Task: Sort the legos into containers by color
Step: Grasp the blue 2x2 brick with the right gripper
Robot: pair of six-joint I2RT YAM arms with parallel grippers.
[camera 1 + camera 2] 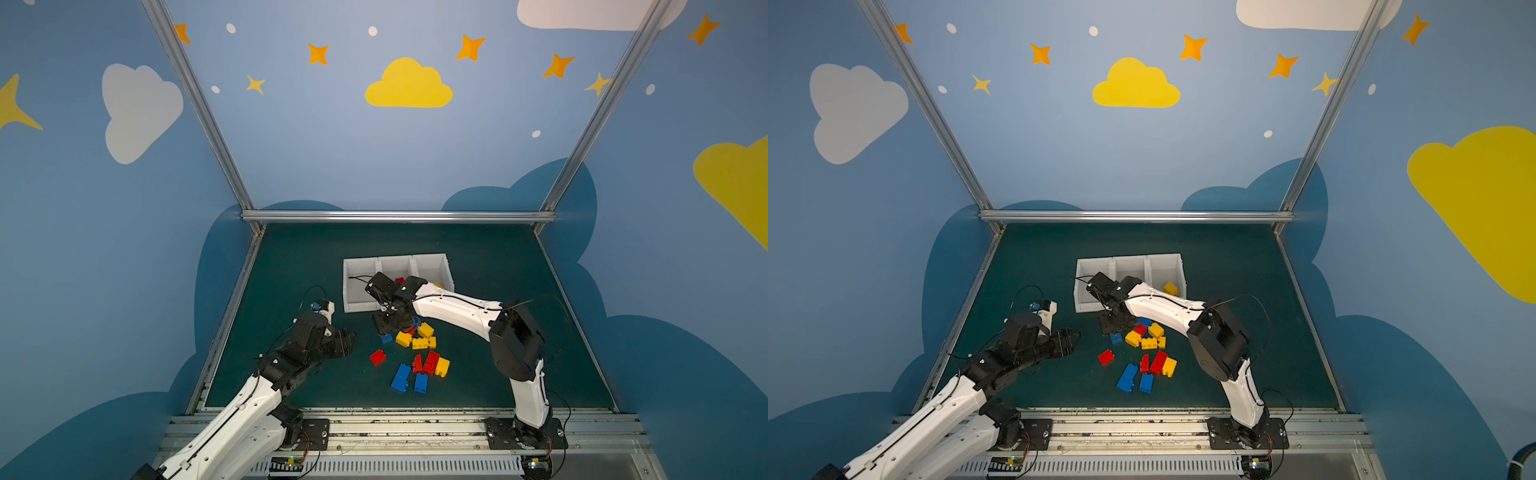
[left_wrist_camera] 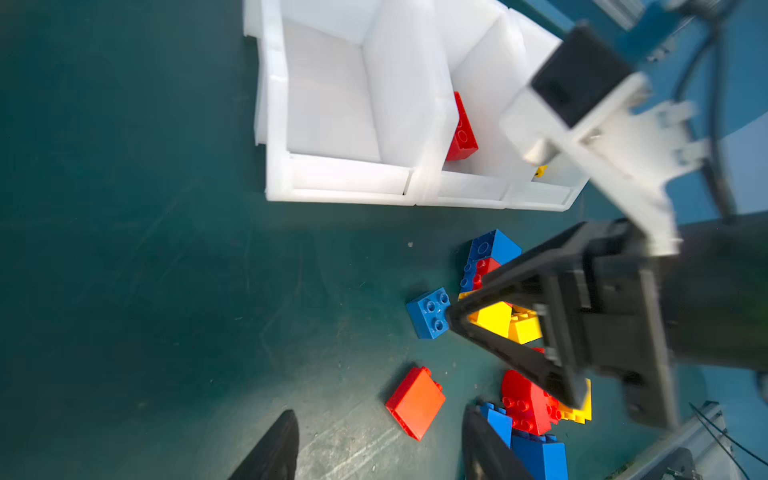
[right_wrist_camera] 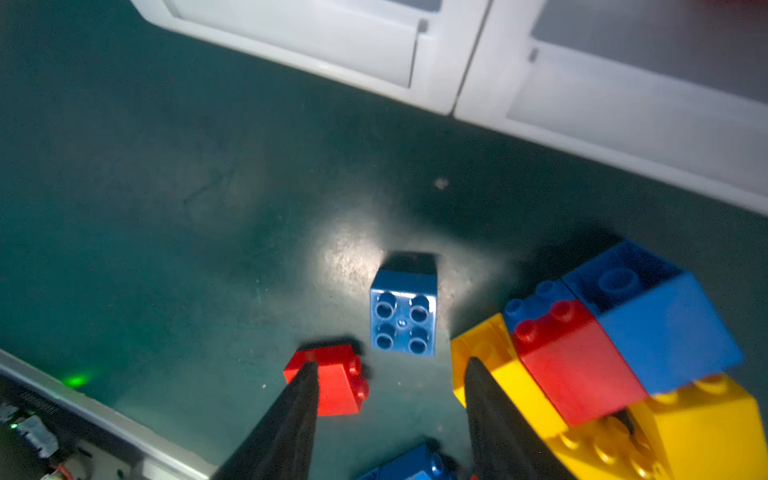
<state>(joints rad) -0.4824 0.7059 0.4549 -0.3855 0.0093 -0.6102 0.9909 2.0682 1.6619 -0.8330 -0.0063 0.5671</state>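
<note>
The legos [image 1: 415, 353] lie scattered, red, yellow and blue, mid-tabletop [image 1: 291, 270], nearer its front edge. Behind them, toward the far edge, stand the containers [image 1: 359, 308], with a red brick [image 2: 461, 133] in the middle one and a yellow brick [image 1: 1170, 288] in the right one. The jaws of the right arm [image 1: 453, 307] hang partly open and empty just above a small blue brick [image 3: 403, 318]. The jaws of the left arm [image 1: 257, 399], also parted, hold nothing and hover toward the left edge from the pile.

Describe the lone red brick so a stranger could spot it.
Find the white bins on the green table; bricks lie scattered before them. The red brick sits at their left edge, touching nothing, while other loose reds press against neighbours.
</note>
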